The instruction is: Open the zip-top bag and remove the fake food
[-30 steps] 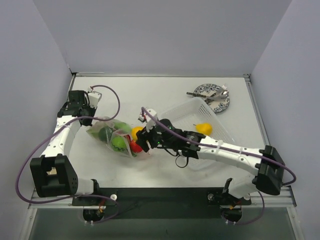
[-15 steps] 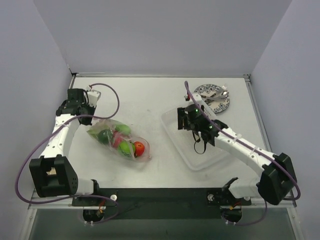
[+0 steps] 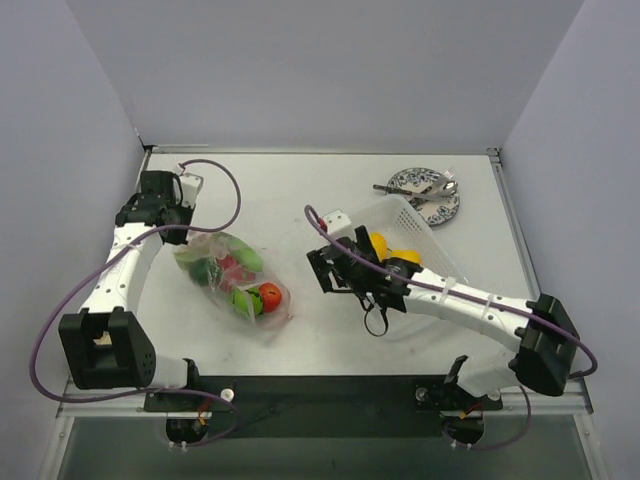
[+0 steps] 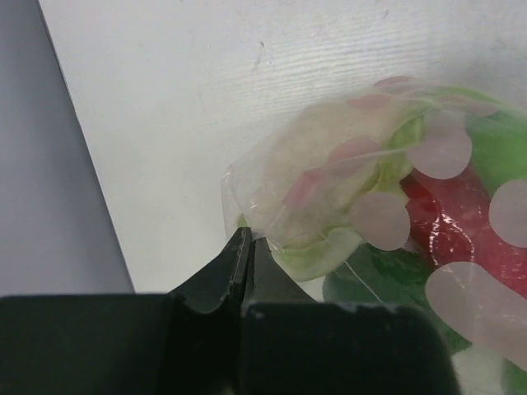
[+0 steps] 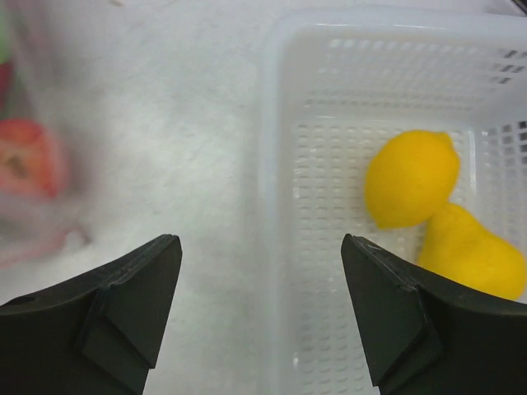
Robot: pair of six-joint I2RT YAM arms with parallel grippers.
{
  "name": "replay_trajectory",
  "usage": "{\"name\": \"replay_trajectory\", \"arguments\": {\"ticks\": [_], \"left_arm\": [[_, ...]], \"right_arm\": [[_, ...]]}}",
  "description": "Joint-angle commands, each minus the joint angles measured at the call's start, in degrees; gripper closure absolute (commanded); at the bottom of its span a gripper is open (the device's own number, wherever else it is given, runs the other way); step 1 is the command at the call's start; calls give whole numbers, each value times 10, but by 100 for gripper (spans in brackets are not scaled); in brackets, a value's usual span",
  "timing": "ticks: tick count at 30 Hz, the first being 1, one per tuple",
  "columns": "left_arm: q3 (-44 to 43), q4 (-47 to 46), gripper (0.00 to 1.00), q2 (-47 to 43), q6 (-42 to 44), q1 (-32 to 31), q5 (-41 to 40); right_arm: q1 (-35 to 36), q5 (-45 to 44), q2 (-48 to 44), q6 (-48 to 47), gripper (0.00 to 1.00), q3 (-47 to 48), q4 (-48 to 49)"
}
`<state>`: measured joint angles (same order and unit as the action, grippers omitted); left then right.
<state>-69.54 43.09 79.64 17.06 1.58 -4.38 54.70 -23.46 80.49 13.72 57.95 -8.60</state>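
- my left pincer [image 4: 247, 244] is pinched tight on a thin edge of the zip-top bag [image 3: 232, 282]; the two fingers meet with the clear film caught between them.
- the bag lies on the white table [image 3: 300, 190], left of the middle, running from my left pincer down toward the near side.
- most of the fake food [image 3: 245, 290] is inside the bag: a red piece [image 3: 269, 296] at the near end, and green pieces [image 3: 212, 268] closer to my left pincer.
- in my left wrist view the film shows pale pink dots, with green and red shapes pressed behind it.
- i cannot tell from these views whether the bag's mouth is open or zipped.
- my right pincer [image 5: 259, 247] is spread wide and holds nothing.
- it hangs over the left wall of the white mesh tray [image 3: 428, 222]; that wall runs between my two fingers in my right wrist view.
- inside the tray a yellow lemon [image 5: 410, 177] touches a yellow pear-shaped piece [image 5: 473, 257].
- the bag's near end is close to my right pincer, with bare table between them.
- a blue-patterned plate [image 3: 424, 183] with cutlery sits beyond the tray, at the far right.
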Motion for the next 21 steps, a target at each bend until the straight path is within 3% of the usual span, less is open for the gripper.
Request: {"name": "replay_trajectory", "arguments": {"ticks": [1,2,3,5,8,12,16,21], "left_arm": [[47,-53,100,15,13,-4,-55],[58,-57,100,17,18,-4,-59],[63,-63,100,19,19,-4,-62],[64,-65,100,22,19,-4,-64],[61,-62,100,24,14,-5,-59],[54,-54,100,20,12,-11,-62],[56,-50,100,17,11,-11,-65],[63,-50,100,10,13,-29,-69]], "right_arm": [[78,46,-100,-40,28,-53,80],[101,91,-109,-39,46,-62,101],[109,113,-115,-38,58,-72,117],[122,183,-115,-26,74,-83,151],[130,230,-80,-19,77,-66,168],[135,287,-12,-26,69,-32,181],[136,308,80,-33,38,15,188],[130,282,160,-40,27,82,184]]}}
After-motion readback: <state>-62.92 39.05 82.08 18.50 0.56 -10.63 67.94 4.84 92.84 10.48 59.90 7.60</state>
